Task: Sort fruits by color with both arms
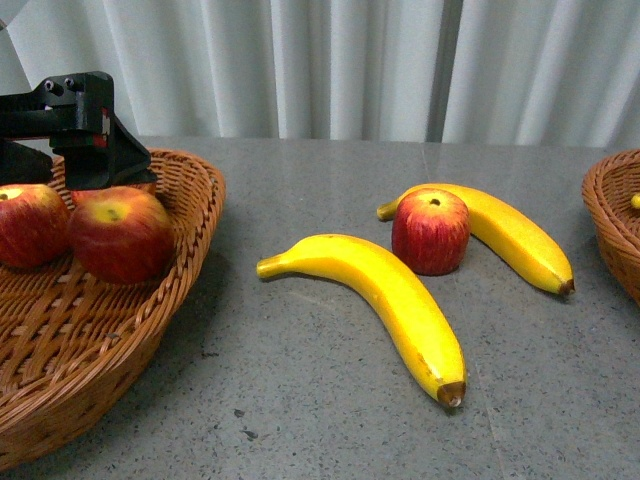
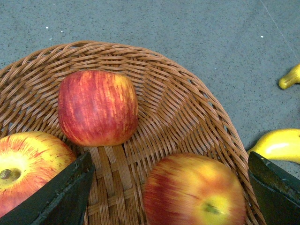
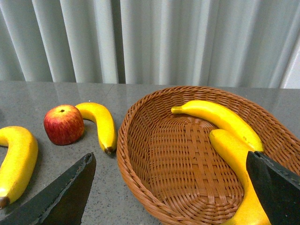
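My left gripper (image 1: 85, 130) is open above the left wicker basket (image 1: 190, 200). In the left wrist view it (image 2: 169, 161) stands wide open over a blurred red apple (image 2: 194, 192), with two more apples (image 2: 97, 108) (image 2: 23, 168) in the basket. One red apple (image 1: 430, 232) sits on the table between two bananas (image 1: 385, 300) (image 1: 510, 235). My right gripper (image 3: 168, 161) is open and empty over the right basket (image 3: 140, 154), which holds two bananas (image 3: 220, 117) (image 3: 239, 159). It is out of the front view.
The grey table (image 1: 300, 400) carries both baskets; the right basket's rim (image 1: 610, 215) shows at the front view's right edge. A white curtain (image 1: 350, 60) hangs behind the table.
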